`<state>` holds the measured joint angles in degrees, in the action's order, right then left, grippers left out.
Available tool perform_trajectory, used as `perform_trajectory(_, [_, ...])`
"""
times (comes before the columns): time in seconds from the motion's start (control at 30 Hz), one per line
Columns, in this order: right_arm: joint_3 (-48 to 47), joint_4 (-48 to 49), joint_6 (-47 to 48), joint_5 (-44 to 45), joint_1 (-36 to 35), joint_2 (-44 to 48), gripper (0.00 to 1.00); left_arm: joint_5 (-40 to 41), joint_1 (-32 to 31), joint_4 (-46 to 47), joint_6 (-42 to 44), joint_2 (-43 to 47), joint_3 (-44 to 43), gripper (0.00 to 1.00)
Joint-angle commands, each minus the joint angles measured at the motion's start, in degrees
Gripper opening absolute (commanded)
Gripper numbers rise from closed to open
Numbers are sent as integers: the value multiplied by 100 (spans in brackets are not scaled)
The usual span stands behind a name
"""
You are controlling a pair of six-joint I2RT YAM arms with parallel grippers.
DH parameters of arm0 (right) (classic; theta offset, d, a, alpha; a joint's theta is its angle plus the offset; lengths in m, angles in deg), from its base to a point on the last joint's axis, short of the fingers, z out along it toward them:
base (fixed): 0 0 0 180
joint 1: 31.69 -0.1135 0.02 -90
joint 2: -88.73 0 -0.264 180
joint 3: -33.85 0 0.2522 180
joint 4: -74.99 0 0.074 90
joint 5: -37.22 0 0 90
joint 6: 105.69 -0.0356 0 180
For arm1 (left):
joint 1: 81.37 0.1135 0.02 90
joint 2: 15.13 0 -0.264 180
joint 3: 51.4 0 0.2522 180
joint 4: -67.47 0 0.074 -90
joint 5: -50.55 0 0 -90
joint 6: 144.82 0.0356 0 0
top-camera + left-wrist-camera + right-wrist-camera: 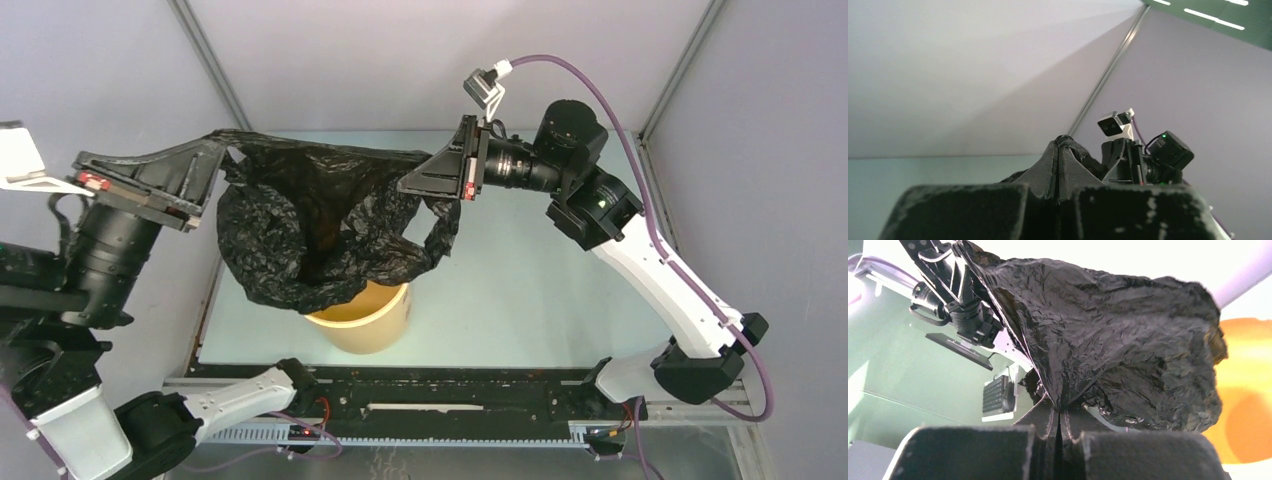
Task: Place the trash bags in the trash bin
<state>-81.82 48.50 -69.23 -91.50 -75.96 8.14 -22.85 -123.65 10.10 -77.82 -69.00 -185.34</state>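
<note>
Bearing surface (540,280): pale green. It carries the trash bin and runs out from it to the right and to the far side.
Left arm (100,260): rises well to the left of the trash bin, with its wrist held high.
Right arm (640,260): white and black. It reaches in from well to the right of the trash bin, its wrist turned toward the bin's side.
Trash bag (300,230): thin, glossy, crinkled black plastic. It is stretched wide between the two grippers and hangs in the air directly above the trash bin. Its sagging lower part covers the far-left part of the bin's rim. The top view does not show whether it touches the rim.
Trash bin (375,325): a round yellow-orange tub, upright, with its mouth partly hidden by the bag. It shows as an orange blur to the right of the bag in the right wrist view.
Left gripper (222,150): high and to the left of the trash bin. Its jaws are pressed together on a pinch of the bag's top edge.
Right gripper (410,183): high and just right of the trash bin. Its jaws are clamped on the opposite edge, and the plastic fans out from their tips.
</note>
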Motion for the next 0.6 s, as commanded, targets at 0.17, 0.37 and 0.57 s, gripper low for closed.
perform_trajectory(0.17, [1398, -327, -747, -175, 183, 702, 0, 105, 30, 40, -424, -116, 711, 0])
perform_trajectory(0.37, [1314, -1654, 183, -693, 660, 769, 38, 404, 27, -65, -362, -309, 448, 0])
perform_trajectory(0.57, [1638, -2764, 1798, 90, 814, 1423, 96, 856, 22, -340, -519, -410, 383, 0])
